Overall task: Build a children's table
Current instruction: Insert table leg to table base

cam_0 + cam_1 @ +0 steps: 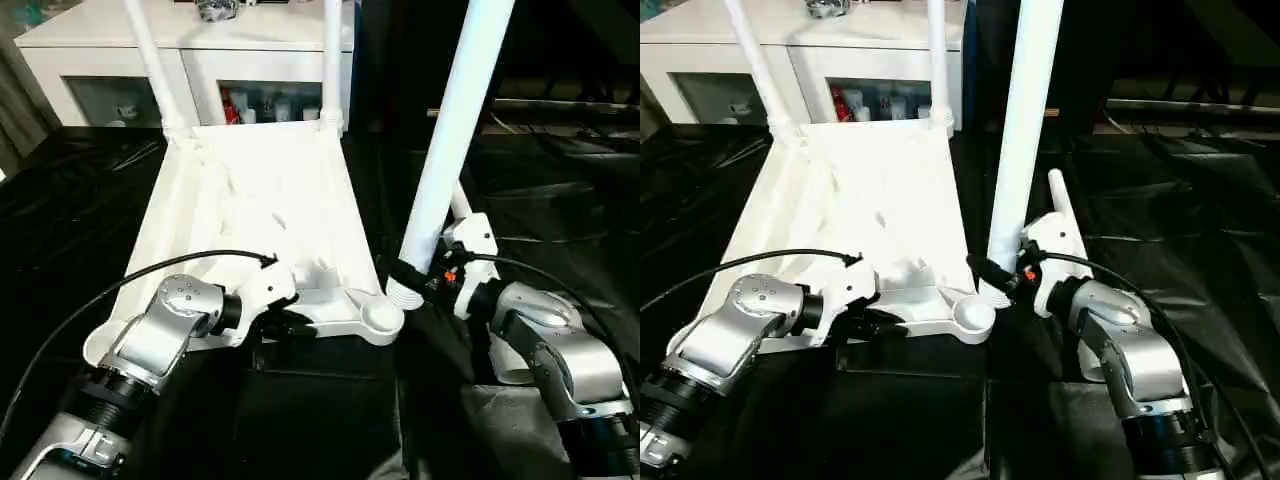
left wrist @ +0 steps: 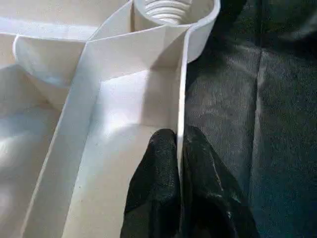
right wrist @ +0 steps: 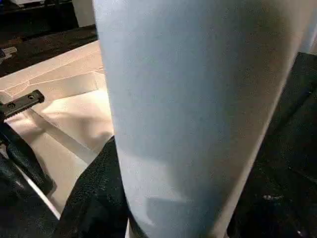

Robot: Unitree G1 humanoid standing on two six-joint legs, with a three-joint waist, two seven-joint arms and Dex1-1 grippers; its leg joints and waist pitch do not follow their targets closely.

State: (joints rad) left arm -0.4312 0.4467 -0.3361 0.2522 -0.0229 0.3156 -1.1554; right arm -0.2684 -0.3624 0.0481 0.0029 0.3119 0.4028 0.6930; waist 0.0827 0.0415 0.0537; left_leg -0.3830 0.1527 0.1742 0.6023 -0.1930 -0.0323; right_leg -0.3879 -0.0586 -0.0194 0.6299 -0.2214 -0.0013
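White plastic, ribbed side up: the tabletop (image 1: 260,215) lies upside down on the black-covered work surface (image 1: 60,230). Your left gripper (image 2: 179,148) is clenched on the tabletop's near rim, one black finger each side of the thin wall, with the empty threaded corner socket (image 1: 381,315) just beyond the fingertips. Your right gripper (image 1: 408,277) grasps a long white leg (image 1: 450,140) near its lower end, holding it upright and slightly tilted just beside that socket. Two legs (image 1: 150,65) already stand in the far corners, before the white cabinet (image 1: 200,45).
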